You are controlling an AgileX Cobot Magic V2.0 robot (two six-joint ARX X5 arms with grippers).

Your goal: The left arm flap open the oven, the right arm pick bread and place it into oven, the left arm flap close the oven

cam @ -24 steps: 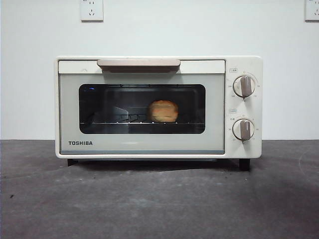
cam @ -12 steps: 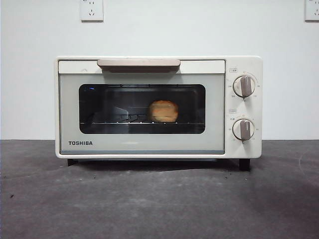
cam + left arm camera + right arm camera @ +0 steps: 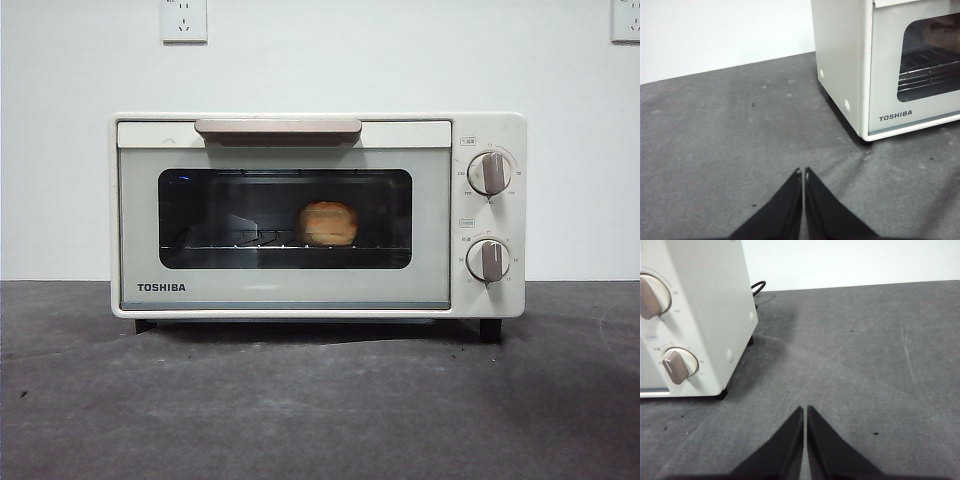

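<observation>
The cream-white TOSHIBA oven (image 3: 318, 215) stands on the dark table with its door shut and its beige bar handle (image 3: 278, 127) at the top. The golden bread (image 3: 327, 223) sits on the wire rack inside, seen through the dark glass. My left gripper (image 3: 803, 172) is shut and empty over the table, off the oven's (image 3: 890, 70) left front corner. My right gripper (image 3: 805, 409) is shut and empty over the table, off the oven's (image 3: 695, 315) right side by its two knobs. Neither gripper shows in the front view.
Two beige knobs (image 3: 489, 173) sit on the oven's right panel. A black power cable (image 3: 758, 287) runs behind the oven. Wall sockets (image 3: 183, 20) are on the white wall behind. The dark grey table (image 3: 320, 400) spreads in front.
</observation>
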